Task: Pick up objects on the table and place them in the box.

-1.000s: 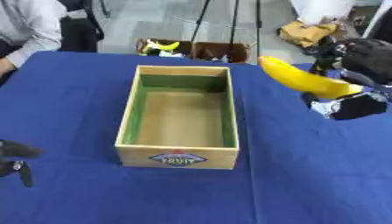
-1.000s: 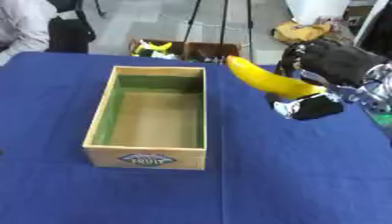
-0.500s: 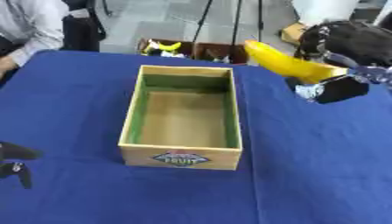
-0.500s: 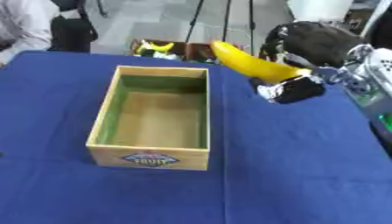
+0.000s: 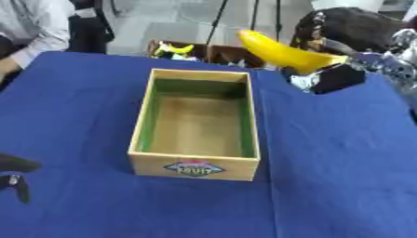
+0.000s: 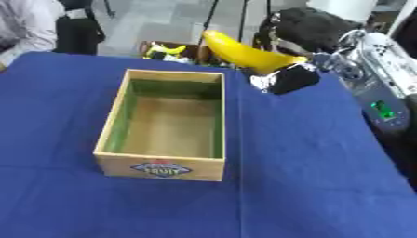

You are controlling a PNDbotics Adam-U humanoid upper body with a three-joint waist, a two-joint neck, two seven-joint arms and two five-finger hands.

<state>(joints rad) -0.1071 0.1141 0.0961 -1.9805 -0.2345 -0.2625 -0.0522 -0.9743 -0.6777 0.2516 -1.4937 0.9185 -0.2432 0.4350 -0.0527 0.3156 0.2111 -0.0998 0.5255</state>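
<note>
A yellow banana (image 5: 281, 52) is held in the air by my right hand (image 5: 335, 69), whose fingers are curled round its right end. It hangs above the table's far right, just beyond the far right corner of the wooden box (image 5: 195, 163). The box is open and empty, with green inner walls and a fruit label on its front. My left hand (image 5: 15, 173) shows only as dark fingers at the lower left edge, idle over the blue cloth.
The blue table (image 5: 342, 176) spreads all around the box. Behind its far edge stands a brown carton (image 5: 175, 49) holding yellow things. A person's sleeve (image 5: 41, 32) shows at the upper left. My grey right arm reaches in from the right edge.
My right hand has carried the banana up and to the left, towards the far right corner of the box. The camera has shifted slightly. The left hand has stayed put.
</note>
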